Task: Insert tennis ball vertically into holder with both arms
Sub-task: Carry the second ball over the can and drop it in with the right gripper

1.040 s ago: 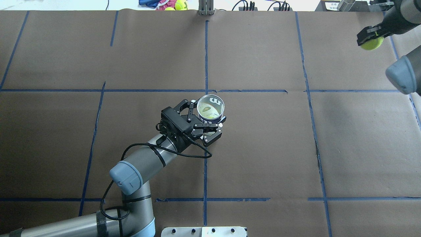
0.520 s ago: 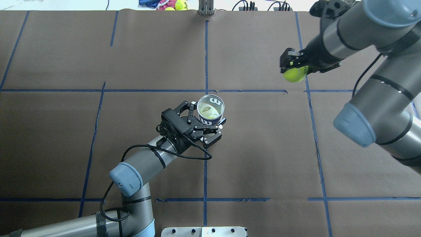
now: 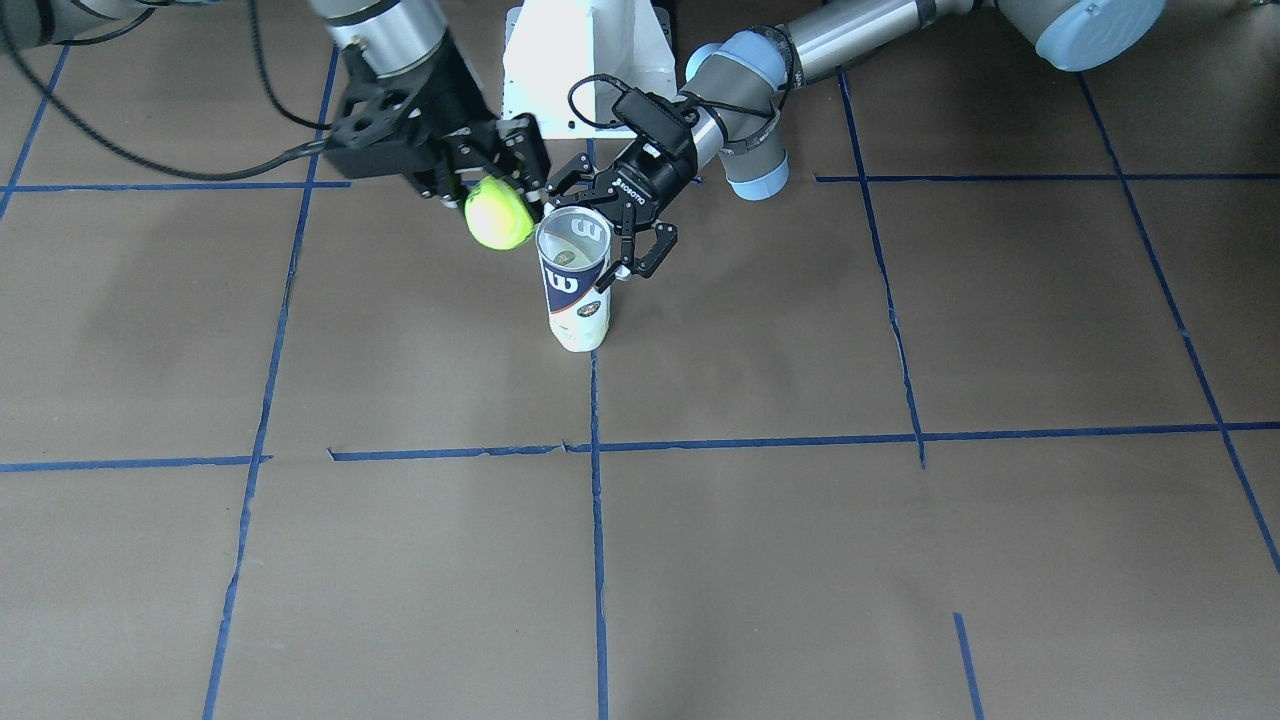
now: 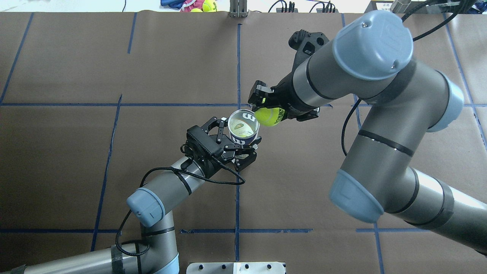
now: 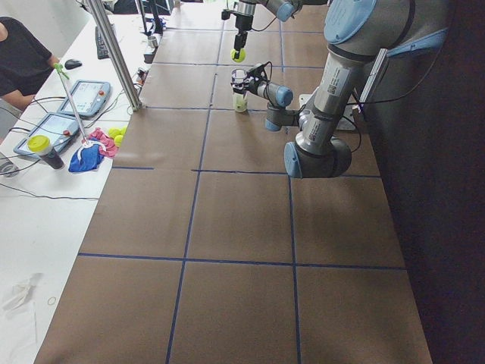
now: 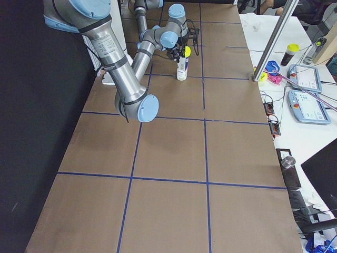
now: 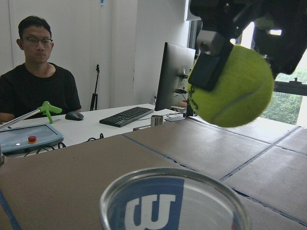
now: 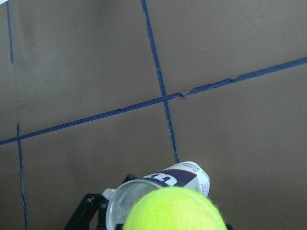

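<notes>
The holder (image 4: pixel 244 112) is a clear can with a navy-and-white "W" label, standing upright mid-table, also in the front view (image 3: pixel 575 290). My left gripper (image 4: pixel 239 134) is open around its upper part, one finger on each side (image 3: pixel 595 235). My right gripper (image 4: pixel 265 109) is shut on the tennis ball (image 4: pixel 268 117) and holds it in the air just beside and above the can's open rim, to its right in the overhead view. The ball (image 7: pixel 230 86) hangs above the rim (image 7: pixel 168 175) in the left wrist view. In the right wrist view the ball (image 8: pixel 175 211) overlaps the can (image 8: pixel 177 178).
The white bolted pedestal (image 3: pixel 585 60) stands between the arm bases. Blue tape lines cross the brown table cover (image 4: pixel 76 152). A metal post (image 4: pixel 238 9) and spare tennis balls (image 4: pixel 208 5) sit at the far edge. An operator (image 7: pixel 43 86) sits beyond the table.
My right arm has swung in from the far right edge to the can, carrying the tennis ball. My left gripper and the can have stayed in place.
</notes>
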{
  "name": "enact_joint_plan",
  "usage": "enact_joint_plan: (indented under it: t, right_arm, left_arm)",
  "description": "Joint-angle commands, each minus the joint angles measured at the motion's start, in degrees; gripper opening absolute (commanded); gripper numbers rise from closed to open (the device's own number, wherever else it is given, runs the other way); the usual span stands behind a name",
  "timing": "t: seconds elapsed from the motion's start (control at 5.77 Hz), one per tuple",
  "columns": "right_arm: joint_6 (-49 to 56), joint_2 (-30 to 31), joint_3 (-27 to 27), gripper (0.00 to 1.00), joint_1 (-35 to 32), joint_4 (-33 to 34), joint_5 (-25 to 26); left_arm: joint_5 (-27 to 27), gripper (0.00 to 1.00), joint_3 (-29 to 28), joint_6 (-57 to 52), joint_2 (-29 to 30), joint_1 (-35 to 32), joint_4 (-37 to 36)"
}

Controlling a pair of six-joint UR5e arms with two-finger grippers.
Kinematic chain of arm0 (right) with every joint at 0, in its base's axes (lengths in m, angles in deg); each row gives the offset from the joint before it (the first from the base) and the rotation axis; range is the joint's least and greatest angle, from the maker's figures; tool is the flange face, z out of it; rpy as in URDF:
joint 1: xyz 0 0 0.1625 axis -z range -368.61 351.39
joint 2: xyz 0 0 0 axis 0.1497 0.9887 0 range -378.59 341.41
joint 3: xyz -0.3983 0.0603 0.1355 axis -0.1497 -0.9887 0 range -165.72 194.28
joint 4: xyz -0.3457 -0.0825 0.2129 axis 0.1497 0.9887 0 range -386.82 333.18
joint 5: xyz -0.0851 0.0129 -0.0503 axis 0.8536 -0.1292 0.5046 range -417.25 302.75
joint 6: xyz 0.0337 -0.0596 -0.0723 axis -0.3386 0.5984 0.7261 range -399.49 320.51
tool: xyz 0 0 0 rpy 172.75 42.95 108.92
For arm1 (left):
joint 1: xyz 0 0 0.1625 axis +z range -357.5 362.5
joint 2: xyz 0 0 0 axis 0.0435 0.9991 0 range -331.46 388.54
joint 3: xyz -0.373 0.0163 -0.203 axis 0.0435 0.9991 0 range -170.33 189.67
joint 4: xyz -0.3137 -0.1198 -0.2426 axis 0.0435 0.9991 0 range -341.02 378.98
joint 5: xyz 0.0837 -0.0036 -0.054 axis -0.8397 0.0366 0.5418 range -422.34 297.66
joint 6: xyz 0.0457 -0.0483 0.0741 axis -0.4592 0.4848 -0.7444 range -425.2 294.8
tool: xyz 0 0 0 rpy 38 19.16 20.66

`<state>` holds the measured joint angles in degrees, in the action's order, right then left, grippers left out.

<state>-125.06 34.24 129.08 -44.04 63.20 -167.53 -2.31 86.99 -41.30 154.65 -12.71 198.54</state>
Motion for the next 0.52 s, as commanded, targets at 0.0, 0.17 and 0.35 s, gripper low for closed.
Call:
enact_joint_plan:
  t: [0.0,0.17,0.35]
  right_arm:
    - [-2.6,-1.8,-0.4,0.02,3.1,0.0,4.0]
    - [-2.5,-1.9,-0.7,0.03,3.3,0.0,4.6]
    - [-2.5,-2.1,-1.2,0.1,3.9,0.0,5.7]
  left_arm:
    - [0.0,0.96,0.0,0.0,-0.2,0.0,0.0]
    - [0.0,0.96,0.0,0.0,0.0,0.0,0.0]
    - [0.0,0.96,-0.1,0.0,-0.1,0.1,0.0]
